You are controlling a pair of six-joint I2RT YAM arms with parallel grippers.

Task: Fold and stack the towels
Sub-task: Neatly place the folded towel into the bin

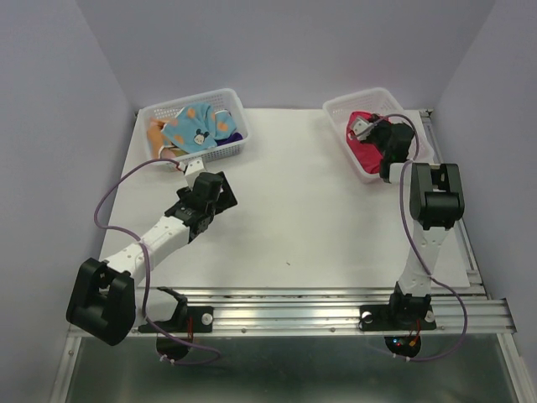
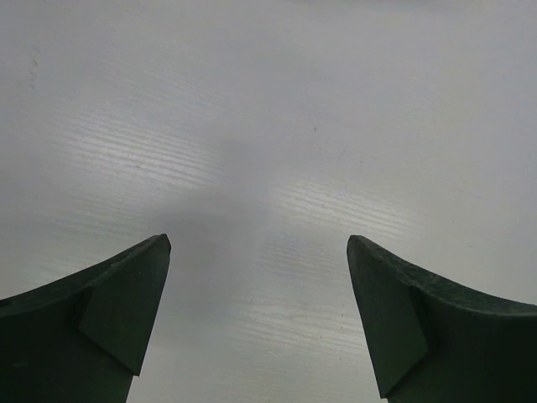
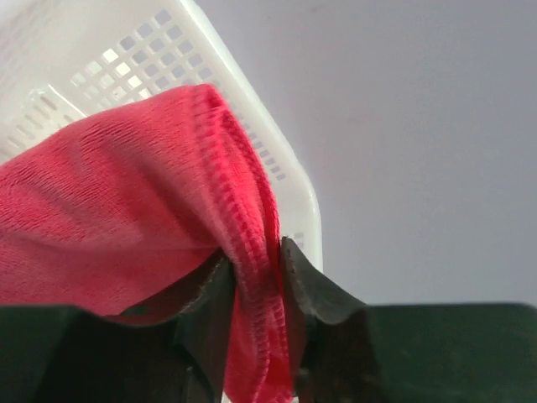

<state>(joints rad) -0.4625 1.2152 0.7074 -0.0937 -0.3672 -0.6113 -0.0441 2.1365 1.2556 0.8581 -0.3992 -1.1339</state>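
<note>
Pink-red ribbed towel pinched in right end effector, perforated white basket, left end effector spread wide

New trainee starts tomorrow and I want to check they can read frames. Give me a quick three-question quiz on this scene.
1. True or false: the left gripper is shut on a towel.
2. What does the right gripper pinch? A) pink-red towel B) a sponge C) nothing
3. Fill in: the blue spotted towel lies in the ___ basket.
Key: 1 false, its jaws stand open over bare table. 2 A. 3 left.
</note>
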